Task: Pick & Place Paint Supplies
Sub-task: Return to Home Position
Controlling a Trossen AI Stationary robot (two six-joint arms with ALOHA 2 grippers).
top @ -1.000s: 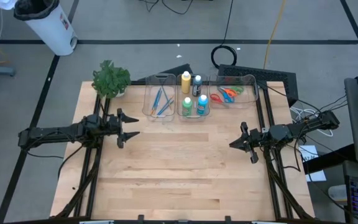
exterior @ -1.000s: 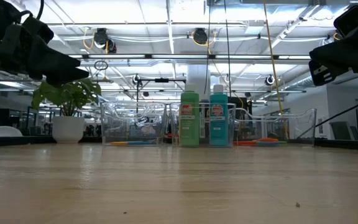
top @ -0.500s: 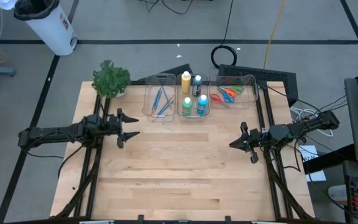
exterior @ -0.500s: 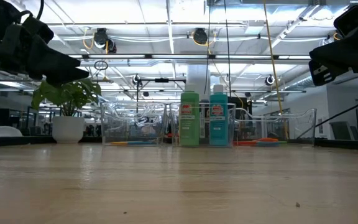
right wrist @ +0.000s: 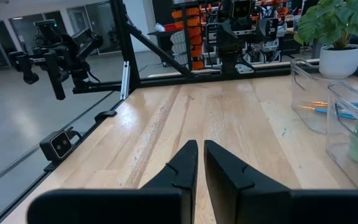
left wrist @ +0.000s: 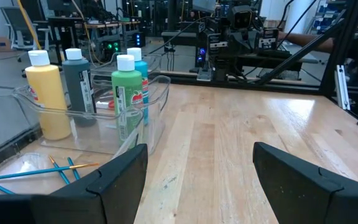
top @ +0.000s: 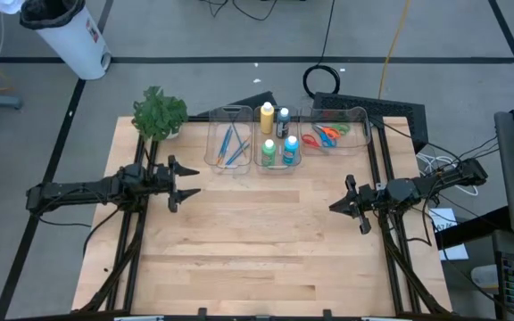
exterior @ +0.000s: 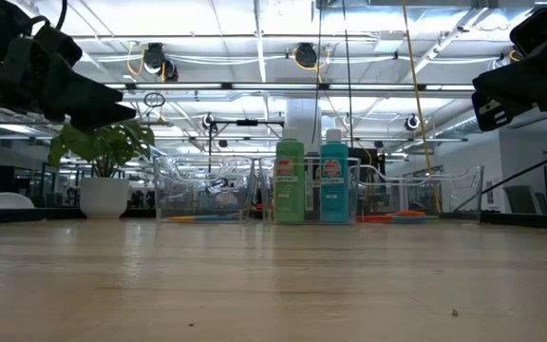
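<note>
Three clear bins stand in a row at the table's far side. The left bin (top: 230,147) holds thin blue paintbrushes (left wrist: 61,171). The middle bin (top: 277,150) holds yellow (top: 267,118), dark (top: 283,122), green (top: 269,153) and blue (top: 290,152) paint bottles, all upright. The right bin (top: 337,132) holds orange and green-handled scissors (top: 326,135). My left gripper (top: 188,182) hovers open at the table's left, pointing level toward the right. My right gripper (top: 334,206) hovers shut at the table's right, pointing level toward the left. Neither holds anything.
A leafy plant in a white pot (top: 159,114) stands at the table's far left corner. Bare wooden tabletop (top: 266,241) stretches between the two arms and toward the near edge. Black arm frames run along both side edges.
</note>
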